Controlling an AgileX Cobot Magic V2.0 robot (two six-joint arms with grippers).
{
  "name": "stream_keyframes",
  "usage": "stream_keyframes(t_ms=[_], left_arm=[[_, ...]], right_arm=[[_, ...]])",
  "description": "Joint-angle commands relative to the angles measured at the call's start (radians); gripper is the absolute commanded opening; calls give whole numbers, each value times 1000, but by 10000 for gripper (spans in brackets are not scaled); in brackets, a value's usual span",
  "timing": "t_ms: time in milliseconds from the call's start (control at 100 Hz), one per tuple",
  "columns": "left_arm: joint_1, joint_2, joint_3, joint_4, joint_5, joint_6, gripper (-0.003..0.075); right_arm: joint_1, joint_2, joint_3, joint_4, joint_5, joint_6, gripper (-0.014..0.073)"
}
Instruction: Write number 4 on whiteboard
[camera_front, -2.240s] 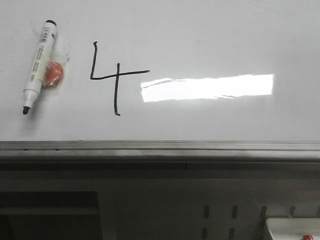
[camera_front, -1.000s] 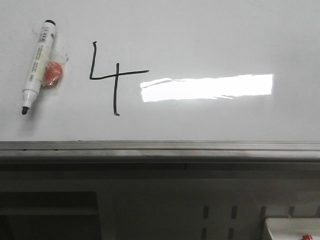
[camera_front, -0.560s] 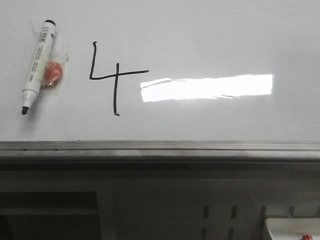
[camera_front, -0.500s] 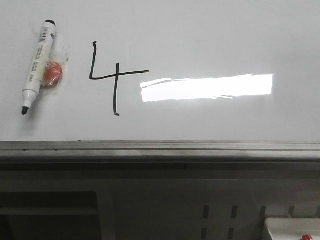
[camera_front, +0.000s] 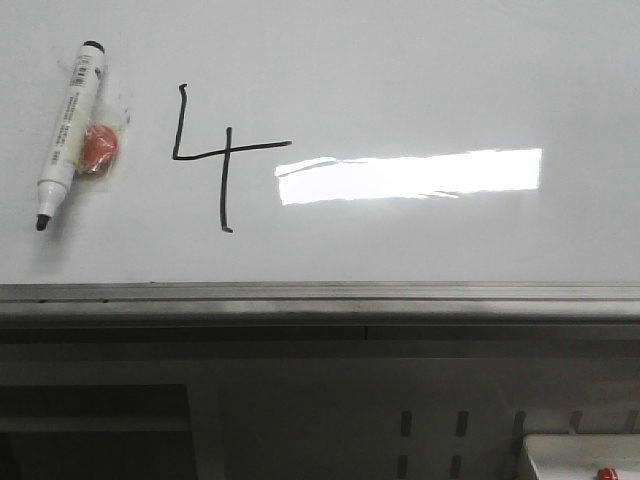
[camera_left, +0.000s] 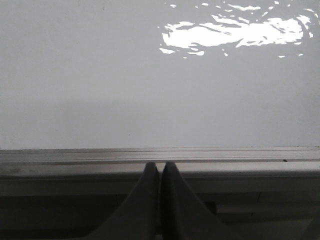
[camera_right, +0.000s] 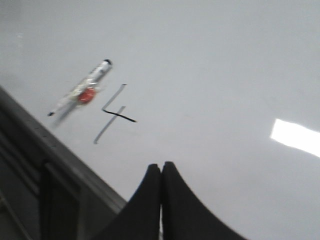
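The whiteboard (camera_front: 420, 70) fills the front view, with its grey edge rail (camera_front: 320, 297) along the near side. A black open-topped number 4 (camera_front: 222, 152) is drawn on it left of the bright light reflection. A white marker (camera_front: 68, 130) with a black tip lies uncapped left of the 4, with an orange-red item (camera_front: 98, 148) beside it. The right wrist view shows the 4 (camera_right: 115, 113) and the marker (camera_right: 80, 89) far from my right gripper (camera_right: 161, 166), which is shut and empty. My left gripper (camera_left: 160, 165) is shut and empty at the rail (camera_left: 240, 156).
A white box (camera_front: 580, 455) with a small red item sits below the board at the lower right. Dark shelving and a slotted panel (camera_front: 430, 425) lie under the rail. A strong light glare (camera_front: 410, 175) lies right of the 4.
The whole front view has shifted slightly left; the marker, orange-red item and 4 keep their places relative to each other. No gripper shows in the front view.
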Motion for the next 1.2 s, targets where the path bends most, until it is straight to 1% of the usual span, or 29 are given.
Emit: stream_keyframes(t_ms=[0, 100, 140, 170, 290, 420, 490, 530, 590, 630, 740, 1190], left_arm=[[3, -26, 35, -8, -49, -2, -20], [3, -26, 35, -8, -49, -2, -20], [3, -26, 35, -8, -49, -2, -20], [3, -26, 35, -8, -49, -2, -20], [3, -26, 35, -8, -49, -2, -20], [3, -26, 35, -8, -49, -2, -20], [3, -24, 35, -8, -49, -2, -20], [3, -24, 35, -8, -49, -2, -20], [3, -24, 35, -8, -49, -2, -20], [3, -24, 35, -8, -49, -2, -20], [3, -24, 35, -8, -49, -2, -20], [3, -24, 35, -8, -49, -2, -20]], right_arm=[[-119, 9, -11, -72, -95, 87, -64], [-281, -6, 32, -174, -95, 255, -64], [-341, -20, 63, -196, -95, 293, -64], [-382, -38, 81, -199, -95, 302, -64], [-487, -124, 158, -199, -82, 308, -64], [-587, -242, 220, -199, 24, 308, -64], [-625, -234, 241, -199, 54, 308, -64], [-639, -237, 259, -197, 58, 308, -64], [-653, -237, 296, -184, 27, 310, -64], [-655, -237, 291, -174, 97, 310, -64], [-655, -237, 291, -174, 169, 310, -64], [-655, -237, 291, -174, 166, 310, -64]])
